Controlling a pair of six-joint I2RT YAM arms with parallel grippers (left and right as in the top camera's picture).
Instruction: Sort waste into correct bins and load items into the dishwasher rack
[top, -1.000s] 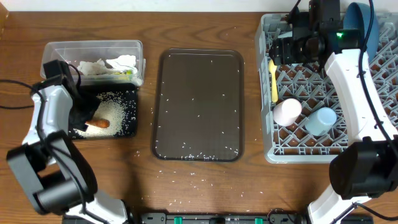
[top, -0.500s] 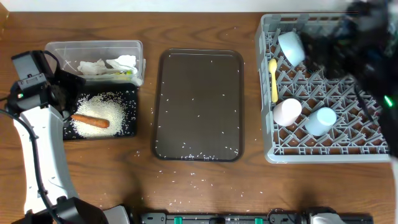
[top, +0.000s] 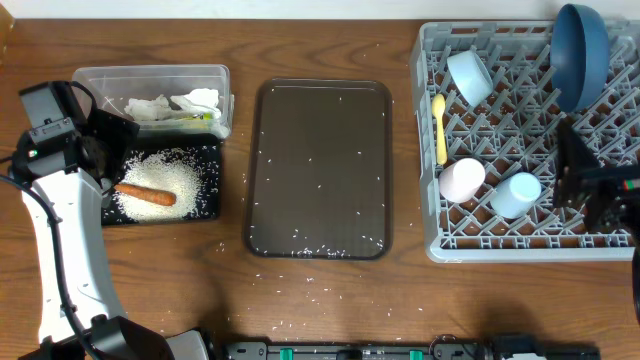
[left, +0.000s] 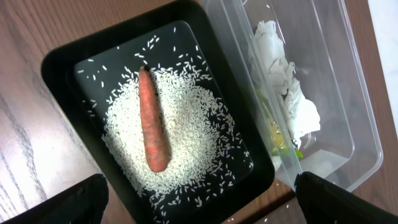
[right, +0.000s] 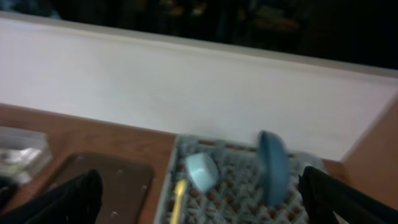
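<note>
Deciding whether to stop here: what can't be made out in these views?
- Wrapper: left wrist view, mostly hidden under napkins in the tub.
- Rack: right wrist view blurred, near half cut off by bottom edge.
- Right gripper: overhead, dark shape at right edge, fingers indistinct.
- Rice on brown tray: overhead, grains too small to count.

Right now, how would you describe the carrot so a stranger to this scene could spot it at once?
At the left end of the table, a shallow black tray sits against a clear tub holding crumpled napkins. A mound of white rice fills the tray's middle, and the carrot lies on it. It is the only orange, tapered thing there.
</note>
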